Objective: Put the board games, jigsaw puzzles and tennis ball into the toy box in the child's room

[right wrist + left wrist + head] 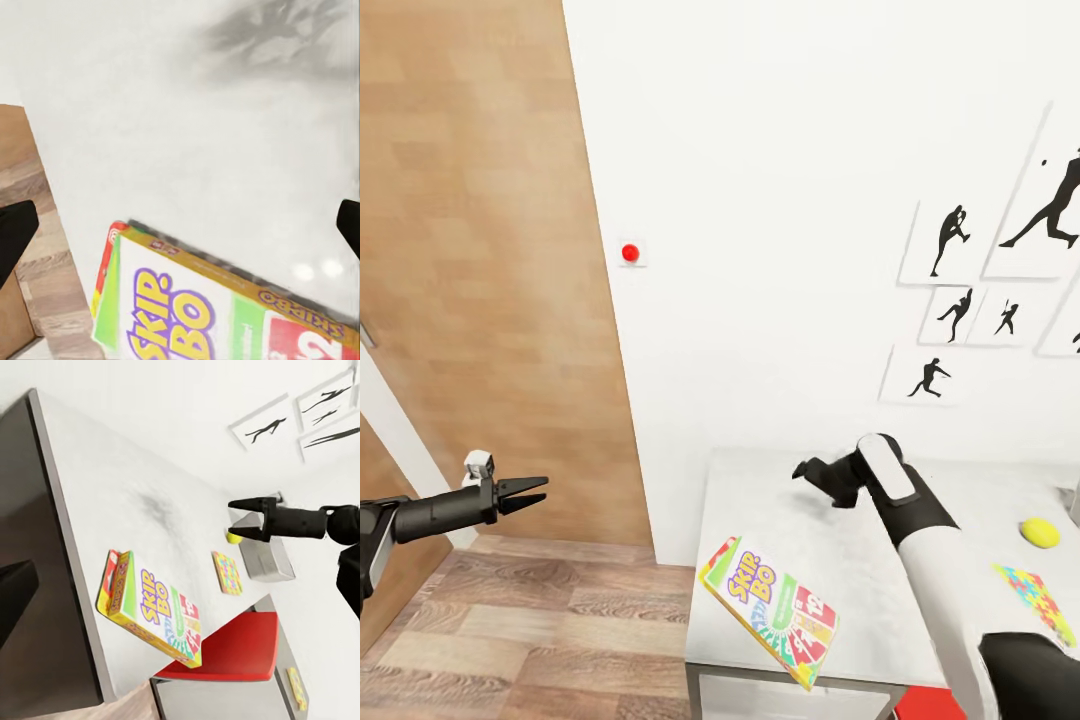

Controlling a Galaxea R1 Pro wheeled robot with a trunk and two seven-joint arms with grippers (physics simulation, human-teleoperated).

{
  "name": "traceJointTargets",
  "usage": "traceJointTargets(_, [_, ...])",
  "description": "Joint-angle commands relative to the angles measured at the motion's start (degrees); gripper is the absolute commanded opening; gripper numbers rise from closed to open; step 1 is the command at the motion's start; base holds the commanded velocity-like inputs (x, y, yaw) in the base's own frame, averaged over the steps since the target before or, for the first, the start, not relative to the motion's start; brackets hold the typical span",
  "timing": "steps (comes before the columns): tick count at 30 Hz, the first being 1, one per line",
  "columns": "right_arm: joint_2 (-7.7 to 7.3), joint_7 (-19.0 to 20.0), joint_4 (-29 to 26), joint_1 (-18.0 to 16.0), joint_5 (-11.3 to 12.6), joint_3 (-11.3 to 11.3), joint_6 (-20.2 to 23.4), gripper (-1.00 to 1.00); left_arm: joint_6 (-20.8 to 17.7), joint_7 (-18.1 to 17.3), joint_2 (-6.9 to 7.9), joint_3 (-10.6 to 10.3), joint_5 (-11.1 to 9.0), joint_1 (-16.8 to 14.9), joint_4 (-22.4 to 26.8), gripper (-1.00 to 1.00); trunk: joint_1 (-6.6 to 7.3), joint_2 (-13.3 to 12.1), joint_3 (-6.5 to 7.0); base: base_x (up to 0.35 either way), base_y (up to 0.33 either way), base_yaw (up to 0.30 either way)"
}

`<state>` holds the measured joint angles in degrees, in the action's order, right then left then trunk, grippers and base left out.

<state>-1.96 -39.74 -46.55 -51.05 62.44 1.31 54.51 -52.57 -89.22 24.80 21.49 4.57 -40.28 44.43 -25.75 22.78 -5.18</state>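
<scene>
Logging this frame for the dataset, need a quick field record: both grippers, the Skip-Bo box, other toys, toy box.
left gripper: open, empty, over the wood floor, off the table's left end
right gripper: open, empty, above the table
Skip-Bo box: flat on the table at its front left corner, one corner past the front edge
tennis ball: on the table, right of the right arm
jigsaw puzzle: flat on the table, nearer than the ball
toy box: on the table beyond the ball, in the left wrist view
</scene>
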Motion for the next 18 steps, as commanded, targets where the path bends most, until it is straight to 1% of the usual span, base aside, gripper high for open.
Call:
traceJointTargets(1, [0.72, -0.9, 4.4, -2.0, -2.1, 0.6, -1.9, 1.00, -0.6, -0.4, -0.02, 0.1, 0.5, -0.1, 0.0, 1.00, -0.04, 0.1, -0.13, 0.000, 0.000, 0.000])
traceJointTargets(3, [1.91, -0.8, 9.9, -4.4, -7.9, 1.2, -6.4, 1.00, -0.6, -0.4, -0.02, 0.1, 0.5, -0.1, 0.0, 1.00, -0.04, 0.1, -0.13, 0.000, 0.000, 0.000])
traceJointTargets(4, [2.15, -0.7, 10.7, -4.7, -9.1, 1.3, -7.2, 1.00, -0.6, -0.4, -0.02, 0.1, 0.5, -0.1, 0.0, 1.00, -0.04, 0.1, -0.13, 0.000, 0.000, 0.000])
traceJointTargets(5, [2.64, -0.5, 11.8, -5.1, -11.2, 1.4, -8.4, 1.00, -0.6, -0.4, 0.02, 0.2, 0.5, -0.1, 0.0, 1.00, -0.04, 0.1, -0.13, 0.000, 0.000, 0.000])
traceJointTargets(6, [3.14, -0.1, 12.6, -5.4, -12.8, 1.5, -9.3, 1.00, -0.6, -0.4, 0.04, 0.2, 0.5, -0.1, 0.0, 1.00, -0.04, 0.1, -0.13, -0.021, 0.007, 0.000])
traceJointTargets(8, [4.28, 0.5, 13.4, -5.6, -14.8, 1.7, -10.5, 1.00, -0.6, -0.4, 0.06, 0.2, 0.5, -0.1, 0.0, 1.00, -0.04, 0.1, -0.13, -0.086, 0.081, 0.000])
traceJointTargets(12, [4.80, 0.9, 14.2, -5.7, -15.5, 1.9, -11.0, 1.00, -0.6, -0.4, 0.07, 0.2, 0.4, -0.1, 0.0, 1.00, -0.04, 0.1, -0.13, -0.062, 0.093, 0.000])
traceJointTargets(15, [4.84, 1.0, 14.2, -5.7, -15.6, 1.9, -11.0, 1.00, -0.6, -0.4, 0.26, 0.2, 0.4, -0.1, 0.0, 1.00, -0.04, 0.1, -0.13, -0.007, 0.037, 0.000])
traceJointTargets(18, [4.77, 1.1, 14.2, -5.7, -15.6, 1.9, -11.0, 1.00, -0.6, -0.4, 0.37, 0.2, 0.4, -0.1, 0.0, 1.00, -0.04, 0.1, -0.13, -0.003, 0.153, 0.000])
